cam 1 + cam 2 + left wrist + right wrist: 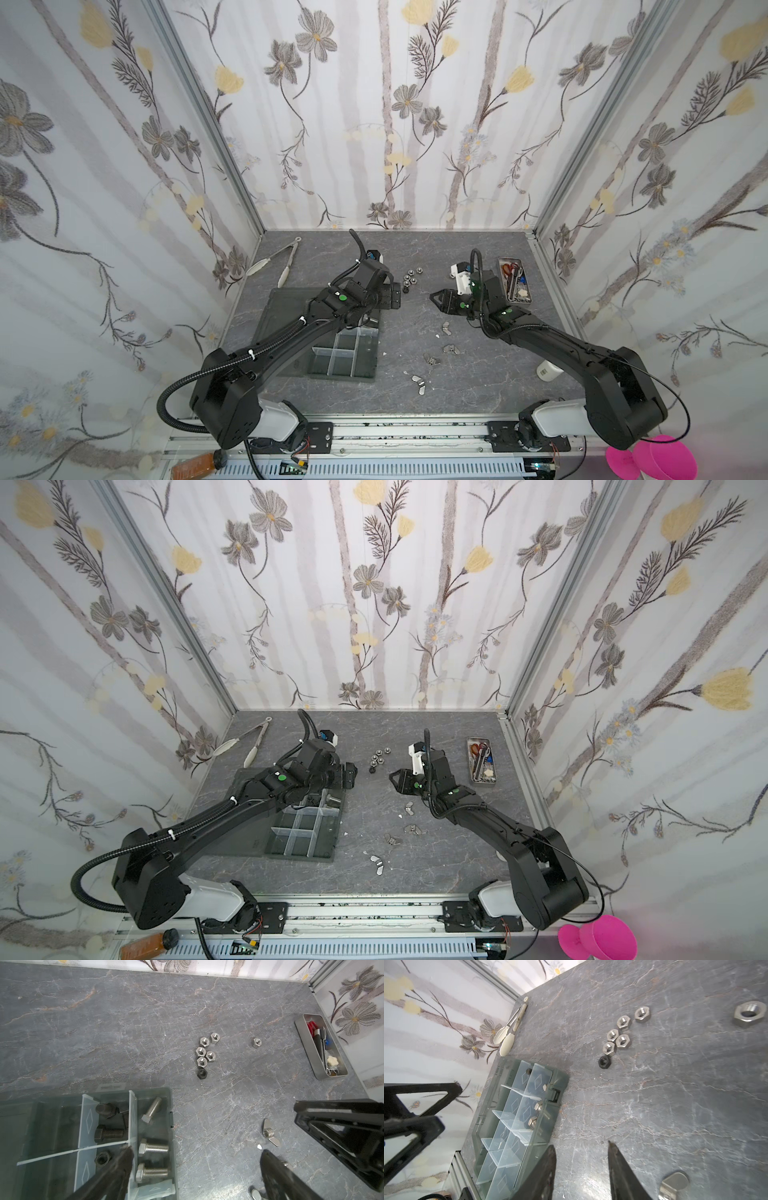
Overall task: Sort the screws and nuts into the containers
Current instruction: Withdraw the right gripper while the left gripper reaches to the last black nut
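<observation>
Left pincer (pixel 195 1151): wide apart, holds nothing. One finger over a corner of the dark grey plastic organiser tray (pixel 171 1126), the other over the bare grey stone-look bench (pixel 124 1032).

Right pincer (pixel 581 1145): narrow gap, nothing in it, bench visible between the fingers. Sits mid-bench, near a wing nut.

Clear-divided tray cells:
- shiny silver hex-head bolts (pixel 153 1148) in the row along the rim
- black bolts (pixel 109 1133) one cell in
- black hex nut (pixel 102 1158) in the cell beside them

Loose on bench:
- five silver hex nuts (pixel 201 1050), tightly clustered
- second black hex nut (pixel 202 1073) at the cluster's end
- lone silver hex nut (pixel 256 1042), apart from the cluster
- silver wing nuts (pixel 451 349), scattered between the arms

Narrow metal tray of scissors (pixel 307 1043) and long metal tongs (pixel 507 1043) near the far corners.
</observation>
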Motion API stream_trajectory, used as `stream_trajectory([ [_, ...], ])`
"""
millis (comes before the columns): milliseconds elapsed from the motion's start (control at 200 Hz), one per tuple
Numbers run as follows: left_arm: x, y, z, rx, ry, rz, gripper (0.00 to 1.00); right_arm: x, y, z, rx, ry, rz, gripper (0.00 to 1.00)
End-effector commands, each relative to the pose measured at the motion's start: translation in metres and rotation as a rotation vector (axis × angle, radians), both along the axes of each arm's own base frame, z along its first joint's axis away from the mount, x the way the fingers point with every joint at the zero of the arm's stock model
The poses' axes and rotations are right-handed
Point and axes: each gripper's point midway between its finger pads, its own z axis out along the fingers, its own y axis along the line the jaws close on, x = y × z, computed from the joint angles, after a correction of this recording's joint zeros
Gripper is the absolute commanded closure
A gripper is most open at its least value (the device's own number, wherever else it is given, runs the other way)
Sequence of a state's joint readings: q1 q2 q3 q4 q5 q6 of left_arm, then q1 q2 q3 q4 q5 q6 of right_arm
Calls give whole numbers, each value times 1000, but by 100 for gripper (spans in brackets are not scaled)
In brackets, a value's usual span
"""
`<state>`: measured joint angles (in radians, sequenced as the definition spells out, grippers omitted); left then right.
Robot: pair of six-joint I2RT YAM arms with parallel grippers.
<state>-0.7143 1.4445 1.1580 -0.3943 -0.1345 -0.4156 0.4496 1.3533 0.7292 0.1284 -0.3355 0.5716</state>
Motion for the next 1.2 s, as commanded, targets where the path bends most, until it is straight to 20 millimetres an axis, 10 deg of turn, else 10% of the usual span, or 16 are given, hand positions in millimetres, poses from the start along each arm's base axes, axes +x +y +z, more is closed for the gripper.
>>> stream_trajectory([
  [0,11,-9,-2,21,-3,3,6,-5,-9,3,37,-22,2,57],
  [844,74,-70,-106,192,195,-23,56,-28,-65,-13,16,-34,-97,54],
  [1194,91,-76,-145,264,244,-11,51,-27,-67,-14,15,-26,-93,53],
])
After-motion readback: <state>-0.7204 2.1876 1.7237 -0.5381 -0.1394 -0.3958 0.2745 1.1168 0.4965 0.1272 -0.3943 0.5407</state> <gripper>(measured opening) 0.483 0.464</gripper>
